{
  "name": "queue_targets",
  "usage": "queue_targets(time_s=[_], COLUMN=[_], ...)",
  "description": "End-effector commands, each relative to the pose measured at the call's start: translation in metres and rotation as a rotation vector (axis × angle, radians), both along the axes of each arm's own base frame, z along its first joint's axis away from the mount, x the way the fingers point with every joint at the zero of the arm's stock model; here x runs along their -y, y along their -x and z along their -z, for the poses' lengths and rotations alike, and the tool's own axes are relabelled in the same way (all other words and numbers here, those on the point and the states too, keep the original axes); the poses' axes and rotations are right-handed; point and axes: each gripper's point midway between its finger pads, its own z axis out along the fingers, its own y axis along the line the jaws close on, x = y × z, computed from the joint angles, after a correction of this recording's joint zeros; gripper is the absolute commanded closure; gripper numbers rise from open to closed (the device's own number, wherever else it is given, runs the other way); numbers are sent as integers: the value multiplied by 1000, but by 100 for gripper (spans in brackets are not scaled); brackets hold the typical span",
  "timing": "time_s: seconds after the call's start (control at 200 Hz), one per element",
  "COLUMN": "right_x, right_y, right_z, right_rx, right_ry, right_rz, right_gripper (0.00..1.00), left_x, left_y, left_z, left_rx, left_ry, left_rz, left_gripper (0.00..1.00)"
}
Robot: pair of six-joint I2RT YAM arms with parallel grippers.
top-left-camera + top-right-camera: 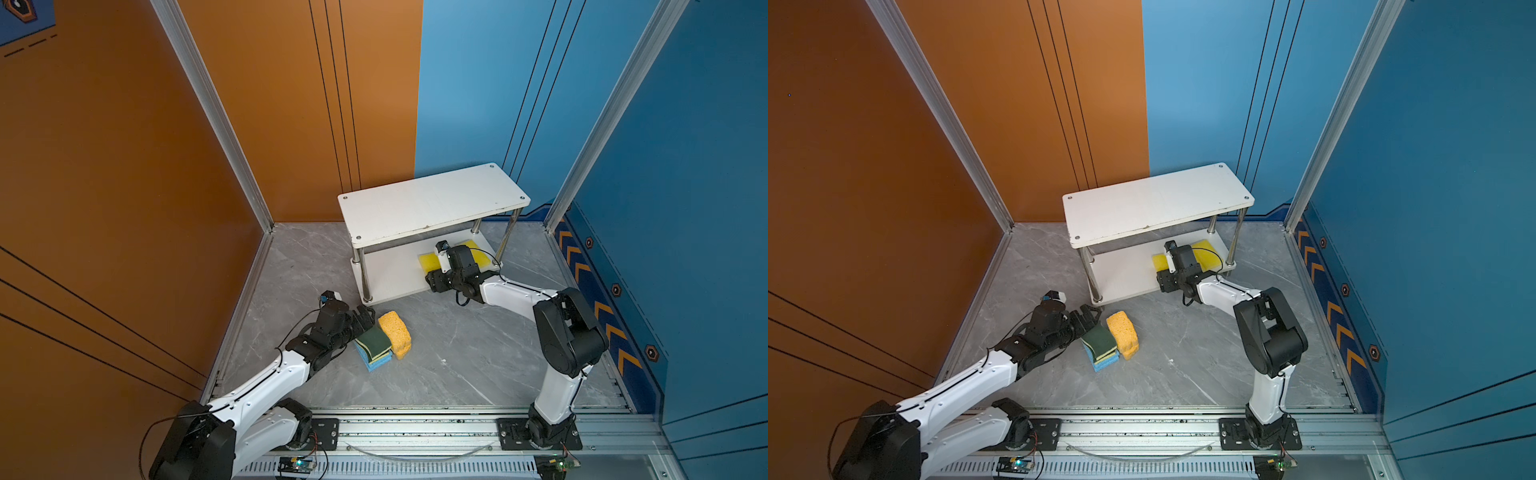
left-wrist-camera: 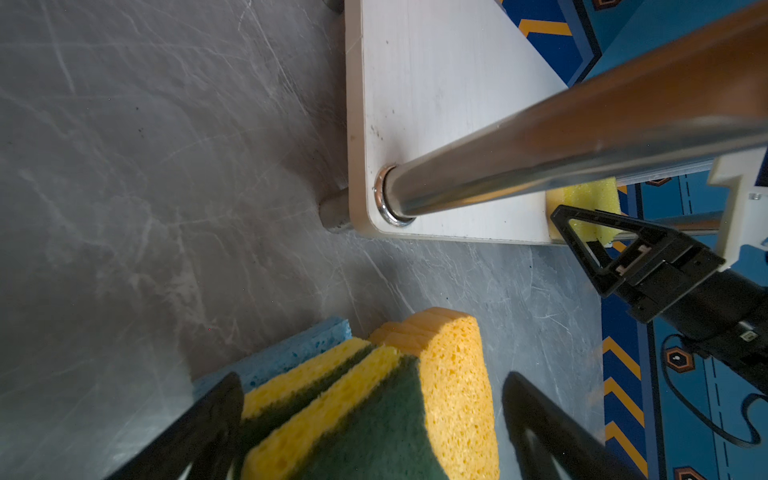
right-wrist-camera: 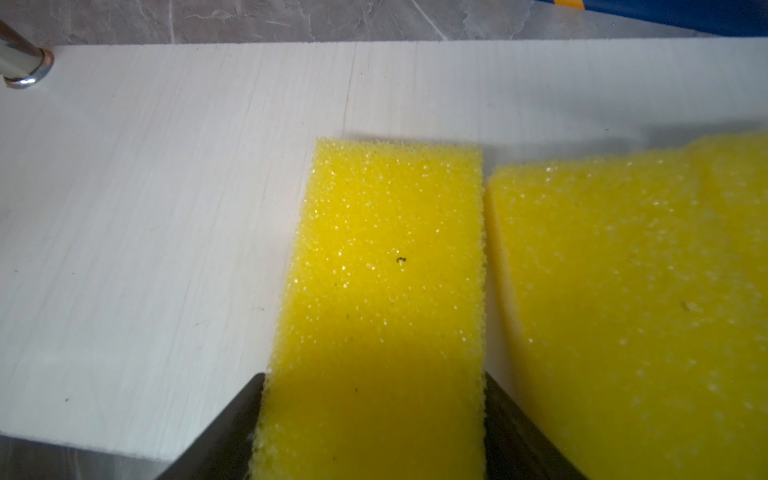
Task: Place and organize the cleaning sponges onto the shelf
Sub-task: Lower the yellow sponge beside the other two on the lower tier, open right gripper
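Observation:
The shelf (image 1: 432, 203) (image 1: 1154, 203) stands at the back of the floor. On its lower board (image 3: 145, 208) lie at least three bright yellow sponges side by side. My right gripper (image 3: 374, 378) (image 1: 432, 274) is opening around the leftmost one (image 3: 386, 270) (image 1: 427, 261), both fingers against its sides; the others lie just beside. On the floor in front of the shelf, two green-topped sponges (image 2: 374, 436) (image 1: 374, 338) lie stacked on a light blue sponge (image 2: 291, 353) (image 1: 376, 361), with an orange sponge (image 2: 453, 374) (image 1: 395, 332) touching them. My left gripper (image 2: 374, 424) (image 1: 365, 318) stands open, its fingers wide either side of this pile.
A chrome post (image 2: 540, 145) of the shelf rises close to the left gripper. The grey marble floor (image 1: 457, 353) is bounded by an orange wall on the left, a blue wall on the right, and a metal rail (image 1: 415, 432) carrying both arm bases at the front.

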Motion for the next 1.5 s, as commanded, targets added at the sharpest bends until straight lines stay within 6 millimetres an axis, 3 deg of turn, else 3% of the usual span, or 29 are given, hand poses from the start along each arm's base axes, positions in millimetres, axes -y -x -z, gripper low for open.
queue_targets(time_s=[0.0,0.621,1.092,1.492], right_x=[3,5,6,30], right_y=[-10,-6,6,31], right_z=[-2,-15,-49,-71], right_rx=[23,47,98,58], right_ry=[12,-5,-43,-143], right_rz=[20,28,4,17], right_gripper=[25,18,16,16], left_x=[4,1,1,0], left_y=[-2,1,2,3], left_z=[-5,-5,-4,-4], left_rx=[11,12,10,13], left_ry=[1,0,1,2], left_rz=[17,10,12,9], left_gripper=[2,2,2,2])
